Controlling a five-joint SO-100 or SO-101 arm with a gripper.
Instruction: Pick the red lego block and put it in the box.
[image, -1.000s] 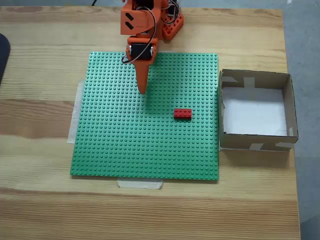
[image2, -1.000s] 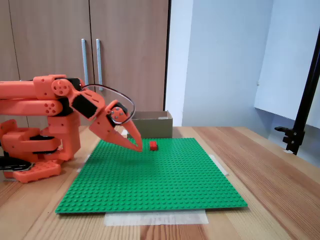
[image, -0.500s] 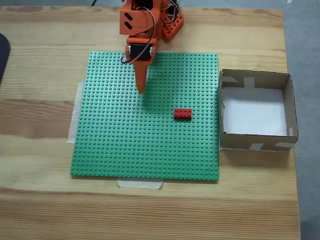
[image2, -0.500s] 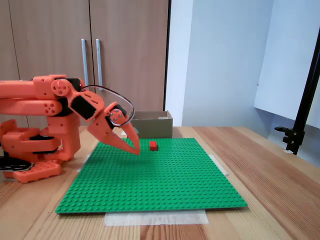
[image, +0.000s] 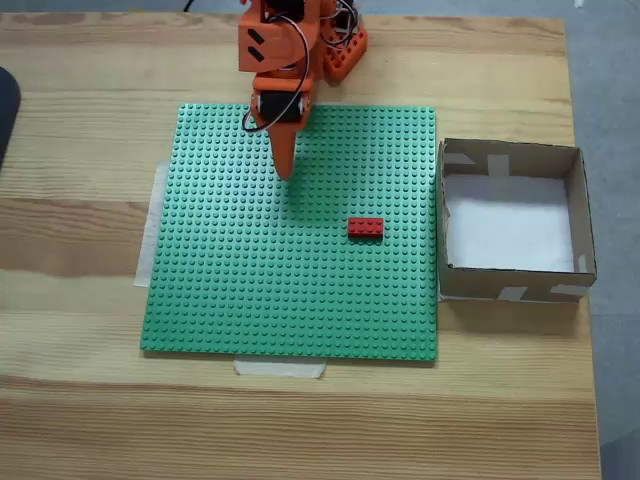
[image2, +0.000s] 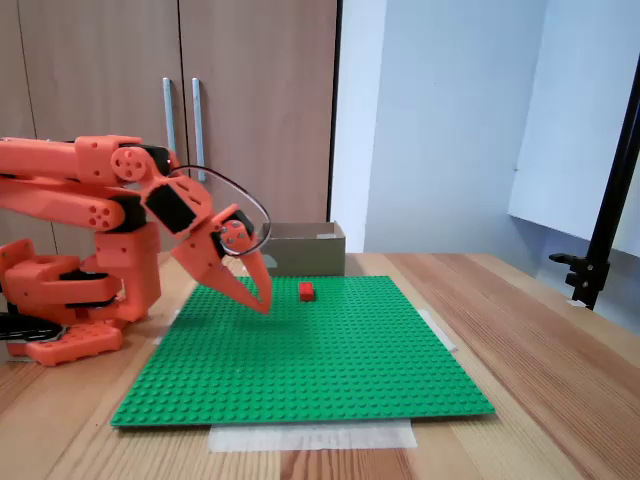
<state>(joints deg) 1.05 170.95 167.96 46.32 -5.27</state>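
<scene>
Green studded baseplate (image: 280, 290) taped flat on wooden table (image: 80, 120); cupboard doors (image2: 180, 100) behind.

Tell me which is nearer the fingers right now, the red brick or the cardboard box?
The red lego block: it lies on the green baseplate just past the fingers, while the box sits off the plate's edge.

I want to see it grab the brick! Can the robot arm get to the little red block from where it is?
Probably yes. The red lego block lies alone on the green baseplate, apart from the gripper, with nothing between them. The fingers hover just above the plate, pointing down.
</scene>
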